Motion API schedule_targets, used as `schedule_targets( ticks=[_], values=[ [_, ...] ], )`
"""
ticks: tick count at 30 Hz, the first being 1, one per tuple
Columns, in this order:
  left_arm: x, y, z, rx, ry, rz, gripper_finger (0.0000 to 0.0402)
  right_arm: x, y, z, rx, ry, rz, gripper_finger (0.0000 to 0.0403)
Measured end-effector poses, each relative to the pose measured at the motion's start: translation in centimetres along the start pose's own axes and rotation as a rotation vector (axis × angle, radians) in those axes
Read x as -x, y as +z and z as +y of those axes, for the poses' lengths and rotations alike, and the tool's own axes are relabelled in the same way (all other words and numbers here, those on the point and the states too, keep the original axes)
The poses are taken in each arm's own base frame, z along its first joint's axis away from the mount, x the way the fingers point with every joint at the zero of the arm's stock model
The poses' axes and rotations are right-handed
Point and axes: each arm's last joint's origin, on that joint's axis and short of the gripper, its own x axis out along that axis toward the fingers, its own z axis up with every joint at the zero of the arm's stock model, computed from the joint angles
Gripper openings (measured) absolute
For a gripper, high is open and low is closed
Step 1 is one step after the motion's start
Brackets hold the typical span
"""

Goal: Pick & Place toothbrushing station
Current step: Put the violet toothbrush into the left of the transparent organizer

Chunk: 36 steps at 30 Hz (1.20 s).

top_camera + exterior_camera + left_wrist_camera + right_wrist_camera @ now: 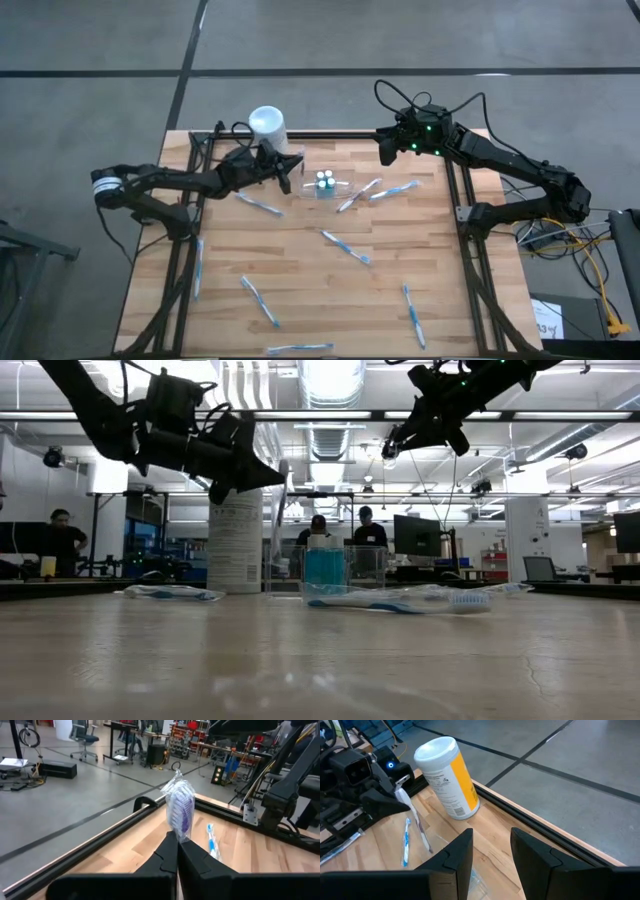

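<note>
1. The toothbrushing station (325,185) is a small clear plastic holder. It sits on the wooden table (300,280), just beside the tall white tub (268,124) and a bit toward the middle of the table.
2. The station already has something blue and white inside it.
3. The left gripper (285,170) hangs in the air between the white tub and the station. Its fingers are pinched tight on a wrapped toothbrush (180,810), and the brush sticks up out of them.
4. The right gripper (387,150) waits up high on the other side of the station. Its fingers stand partly apart with nothing between them.
5. The station looks light, hard and smooth, so I think it could slip or tip over easily. A good place to hold it is probably across its two flat side walls, low down, with a soft squeeze.
</note>
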Motion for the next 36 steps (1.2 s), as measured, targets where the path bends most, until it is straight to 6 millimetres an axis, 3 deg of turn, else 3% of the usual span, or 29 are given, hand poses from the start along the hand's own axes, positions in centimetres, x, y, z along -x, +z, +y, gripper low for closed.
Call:
schedule_targets(
  ticks=[20,36],
  values=[
    [1.3,-2.7,0.6,0.101,0.024,0.090,0.0004,0.0,0.0,0.0,0.000,0.000,0.001,0.0128],
    [1.9,-3.6,0.8,0.118,0.051,0.113,0.0010,0.0,0.0,0.0,0.000,0.001,0.000,0.0128]
  ],
)
